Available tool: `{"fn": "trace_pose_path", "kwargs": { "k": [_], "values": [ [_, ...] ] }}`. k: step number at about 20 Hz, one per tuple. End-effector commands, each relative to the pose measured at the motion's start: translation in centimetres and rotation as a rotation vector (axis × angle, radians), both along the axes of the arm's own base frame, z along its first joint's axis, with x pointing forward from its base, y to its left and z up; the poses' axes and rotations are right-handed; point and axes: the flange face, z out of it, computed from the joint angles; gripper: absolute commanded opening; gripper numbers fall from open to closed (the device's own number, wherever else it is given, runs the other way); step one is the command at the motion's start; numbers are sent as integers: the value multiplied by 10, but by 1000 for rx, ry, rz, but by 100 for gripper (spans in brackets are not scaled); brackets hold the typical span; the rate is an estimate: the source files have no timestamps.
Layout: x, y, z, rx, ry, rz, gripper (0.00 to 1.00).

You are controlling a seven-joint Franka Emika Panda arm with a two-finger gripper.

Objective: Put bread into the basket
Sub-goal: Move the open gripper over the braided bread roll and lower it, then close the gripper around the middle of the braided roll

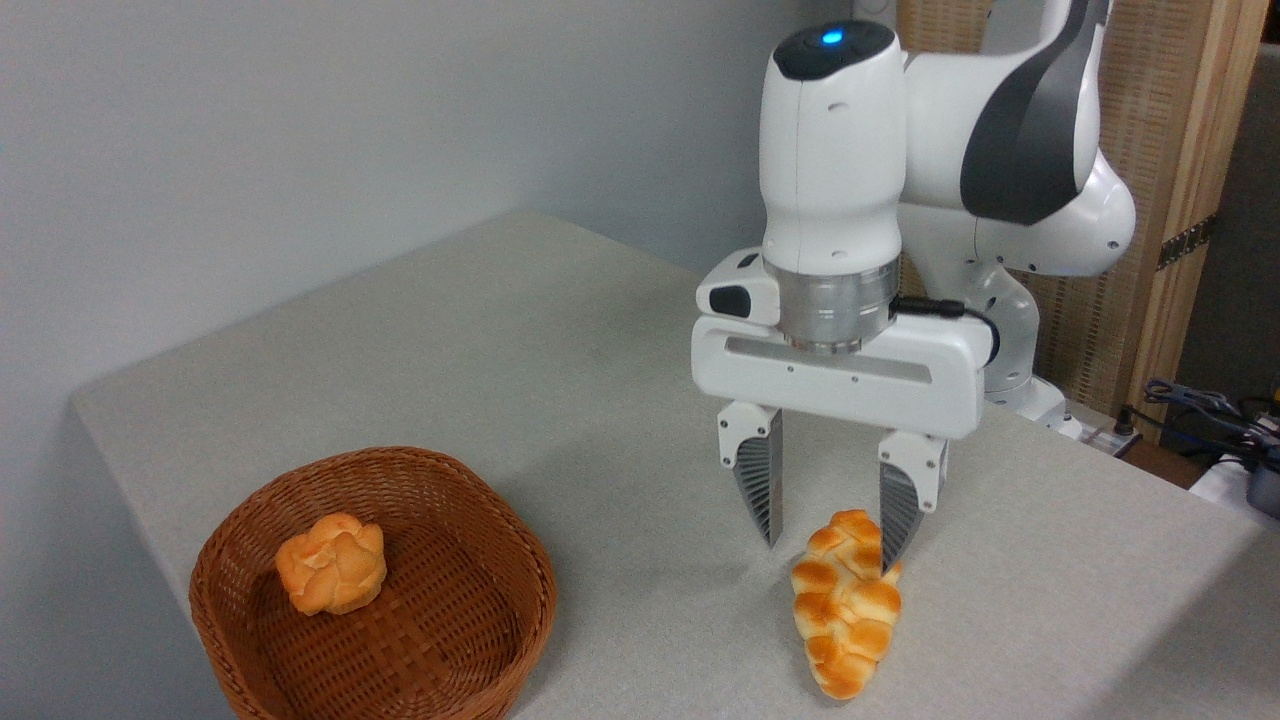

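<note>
Two fingers hang spread wide over the table [560,330], and you have the gripper [828,545] low in the lower middle of the frame with nothing between its pads. The bread [845,605] lies on the table at the lower right of centre, its long axis running from near one fingertip down toward the bottom edge; the basket [240,560] sits well apart at the lower left, with a small round bun [332,563] already resting on its floor. Right now the finger on the right of the picture overlaps the loaf's upper end while the other finger [758,485] stands over bare table beside it, so the jaws do not look centred on the loaf; whether the tip over the loaf touches the crust you cannot tell from this view. Judge the step as the approach to the grasp. To do it well, shift the gripper toward the loaf's thick middle so both fingers straddle its width across the short axis, then lower until the tips reach its sides, and close gently, since the braided crust looks soft. Lift clear before you travel to the basket, and aim for the open floor beside the bun.
</note>
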Motion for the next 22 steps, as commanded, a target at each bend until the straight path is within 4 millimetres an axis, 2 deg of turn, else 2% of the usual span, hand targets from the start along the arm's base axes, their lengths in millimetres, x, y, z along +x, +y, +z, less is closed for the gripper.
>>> {"fn": "trace_pose_path", "kwargs": {
  "k": [1,4,11,22],
  "values": [
    [6,16,-5,48,-33,-4,100],
    [5,19,-6,115,-10,-49,100],
    [5,18,-2,117,-14,-52,100],
    [3,13,-25,100,57,-68,100]
  ]
}}
